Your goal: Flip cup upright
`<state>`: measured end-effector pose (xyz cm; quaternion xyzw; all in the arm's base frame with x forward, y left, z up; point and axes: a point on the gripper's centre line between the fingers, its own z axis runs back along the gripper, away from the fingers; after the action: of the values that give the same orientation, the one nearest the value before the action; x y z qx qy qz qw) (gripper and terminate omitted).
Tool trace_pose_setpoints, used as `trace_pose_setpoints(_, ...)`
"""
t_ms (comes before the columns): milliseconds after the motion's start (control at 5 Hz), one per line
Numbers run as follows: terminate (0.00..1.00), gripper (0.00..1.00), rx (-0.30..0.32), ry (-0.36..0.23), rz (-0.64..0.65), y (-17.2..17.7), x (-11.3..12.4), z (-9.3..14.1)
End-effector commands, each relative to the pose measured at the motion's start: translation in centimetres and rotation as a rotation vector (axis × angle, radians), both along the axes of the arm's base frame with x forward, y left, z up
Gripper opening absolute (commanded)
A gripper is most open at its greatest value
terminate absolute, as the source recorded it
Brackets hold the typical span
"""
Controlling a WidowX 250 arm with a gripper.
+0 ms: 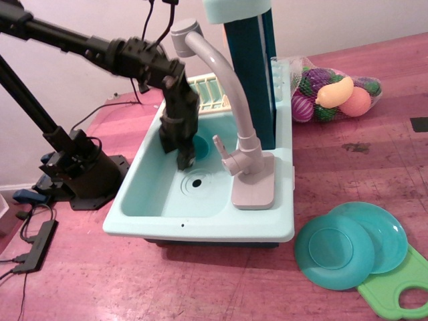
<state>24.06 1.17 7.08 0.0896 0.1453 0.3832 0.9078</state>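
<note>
The teal-blue cup (200, 146) lies in the back of the pale aqua sink (200, 227), near the back wall. Only a small part of it shows to the right of my black gripper (185, 158); its handle and its pose are hidden. My gripper points down into the basin, right in front of the cup and just above the drain (196, 180). The gripper is motion-blurred, so I cannot tell whether its jaws are open or shut, or whether they touch the cup.
A grey faucet (224, 80) arches over the sink's right side, beside a dark teal column (251, 73). A pale yellow dish rack (206, 93) stands behind the sink. Two teal plates (334, 251), a green cutting board (401, 287) and a bag of toy fruit (334, 93) lie at right.
</note>
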Motion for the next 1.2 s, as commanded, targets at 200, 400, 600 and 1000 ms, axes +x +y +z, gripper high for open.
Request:
trace_pose_setpoints(200, 0.00, 1.00, 0.111, -0.140, 0.076, 3.1, 2.3, 7.3)
trace_pose_setpoints(400, 0.00, 1.00, 0.102, -0.153, 0.117, 2.7, 1.3, 6.8)
trace_pose_setpoints(600, 0.00, 1.00, 0.095, -0.113, 0.094, 2.1, 1.7, 5.9)
trace_pose_setpoints(1000, 0.00, 1.00, 0.069, -0.125, 0.086, 0.2, 1.3, 5.7)
